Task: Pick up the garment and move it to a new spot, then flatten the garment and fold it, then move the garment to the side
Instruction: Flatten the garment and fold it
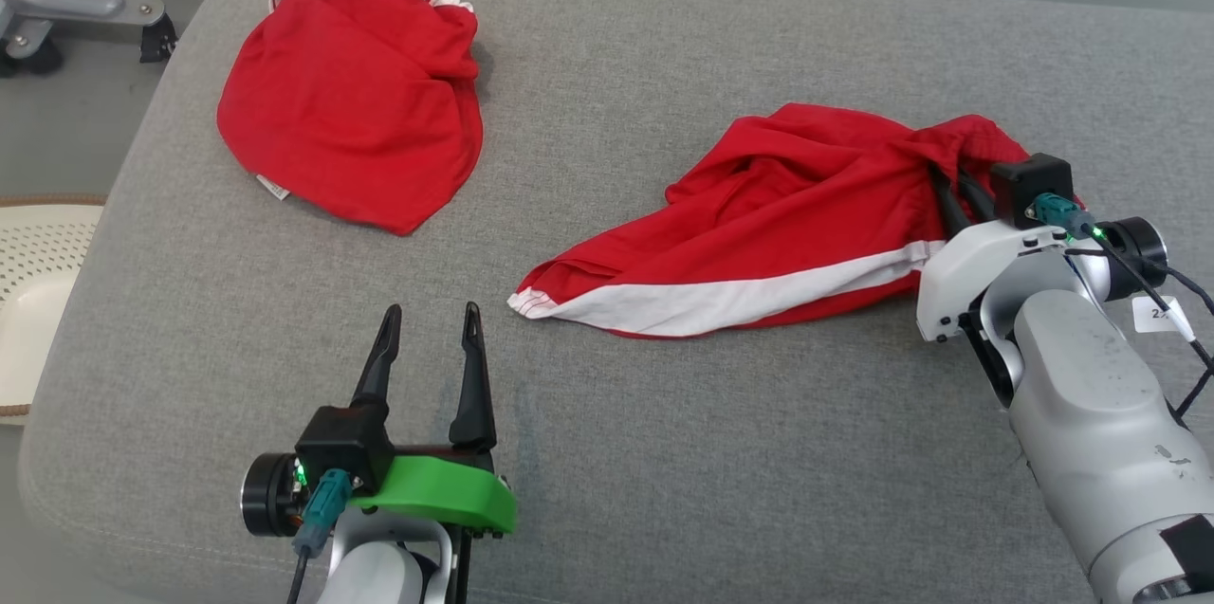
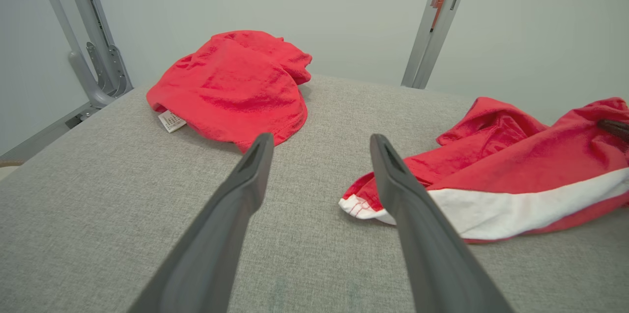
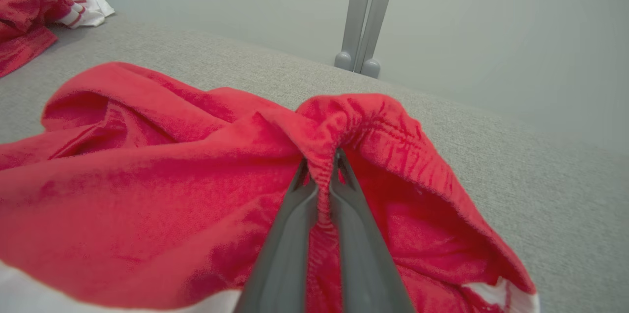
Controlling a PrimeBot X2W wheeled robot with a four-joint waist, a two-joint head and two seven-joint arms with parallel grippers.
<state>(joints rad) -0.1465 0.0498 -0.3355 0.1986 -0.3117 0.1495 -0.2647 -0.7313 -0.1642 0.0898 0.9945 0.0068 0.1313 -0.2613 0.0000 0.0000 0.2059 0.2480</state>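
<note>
A red garment (image 1: 759, 225) with a white side stripe lies crumpled on the grey cushion at the right; it also appears in the left wrist view (image 2: 516, 165) and the right wrist view (image 3: 147, 195). My right gripper (image 3: 320, 165) is shut on the garment's gathered elastic waistband, the fabric pinched between both fingers; in the head view the right gripper (image 1: 948, 182) is buried in the cloth's right end. My left gripper (image 1: 432, 315) stands open near the front edge, left of the garment's striped corner, holding nothing. In its own view the left gripper (image 2: 319, 142) has its fingers apart over bare cushion.
A second red garment (image 1: 351, 92) with white trim lies bunched at the back left, also seen as a red heap (image 2: 231, 87) with a label. The grey cushion (image 1: 616, 452) drops off at its left edge, where a pale perforated seat (image 1: 38, 282) stands. Metal frame legs (image 3: 363, 18) stand behind.
</note>
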